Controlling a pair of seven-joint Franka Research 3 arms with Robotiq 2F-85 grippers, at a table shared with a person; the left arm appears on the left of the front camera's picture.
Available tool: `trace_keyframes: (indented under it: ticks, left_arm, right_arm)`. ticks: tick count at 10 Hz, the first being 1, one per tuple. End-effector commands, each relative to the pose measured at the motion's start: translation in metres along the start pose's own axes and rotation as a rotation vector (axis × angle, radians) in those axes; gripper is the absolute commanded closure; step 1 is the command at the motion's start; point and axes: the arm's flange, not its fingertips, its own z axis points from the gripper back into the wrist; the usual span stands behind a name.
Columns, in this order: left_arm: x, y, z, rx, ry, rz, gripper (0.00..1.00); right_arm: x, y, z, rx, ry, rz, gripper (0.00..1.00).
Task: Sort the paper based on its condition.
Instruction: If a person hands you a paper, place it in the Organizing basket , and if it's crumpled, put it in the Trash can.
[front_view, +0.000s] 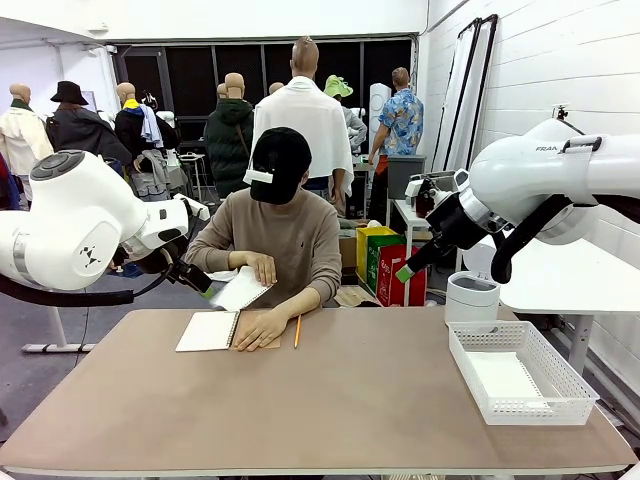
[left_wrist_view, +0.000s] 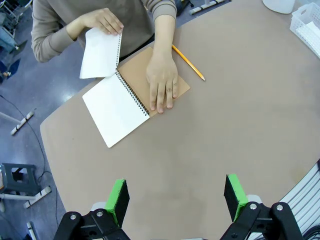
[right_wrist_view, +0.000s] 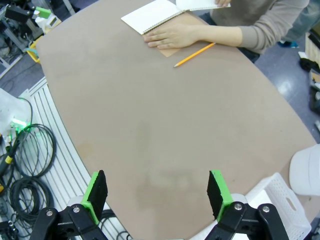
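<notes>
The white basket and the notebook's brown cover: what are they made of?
The basket looks like moulded white plastic: stiff walls pierced by a regular grid of holes. The notebook cover looks like plain matte cardboard, tan and unprinted, lying flat under the person's hand; the spiral binding is probably wire.

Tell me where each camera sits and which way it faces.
Front: between left arm and right arm, both in frame, facing the person across the table.
Left wrist: overhead, looking down at the notebook; open left gripper.
Right wrist: over the near edge, facing the person; open right gripper.
Both wrist views share the pencil.
</notes>
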Motion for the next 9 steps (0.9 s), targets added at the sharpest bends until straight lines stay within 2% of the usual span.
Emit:
trace_keyframes:
  ticks: [1, 9]
  left_arm:
    - [-0.0007, 0.0010, -0.0001, -0.002, 0.000, 0.003, 0.00]
    - [-0.0007, 0.0010, -0.0001, -0.002, 0.000, 0.003, 0.00]
  right_arm:
    - [0.0001, -0.0004, 0.0004, 0.001, 0.000, -0.002, 0.00]
    - [0.0001, -0.0004, 0.0004, 0.001, 0.000, -0.002, 0.00]
